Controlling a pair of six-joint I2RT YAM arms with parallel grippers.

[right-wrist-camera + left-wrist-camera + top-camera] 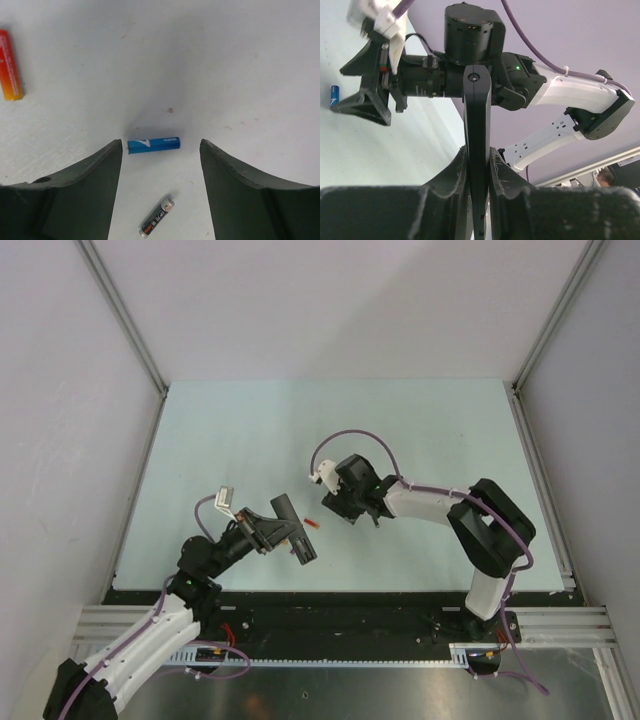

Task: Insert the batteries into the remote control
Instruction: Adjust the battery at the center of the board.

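Note:
My left gripper (287,531) is shut on the black remote control (296,536) and holds it on edge above the table; in the left wrist view the remote (477,130) stands clamped between both fingers. My right gripper (160,149) is open and hovers over a blue battery (153,145), which lies between its fingertips on the table. A dark grey battery (156,216) lies just nearer the wrist. A red and orange battery (10,65) lies apart at the far left, and also shows in the top view (313,524) between the grippers. The blue battery also shows in the left wrist view (334,96).
The pale green table (250,430) is walled at the left, back and right. The right arm's gripper (338,502) hangs close to the remote's far end. The right arm's white forearm (425,502) stretches across the right half.

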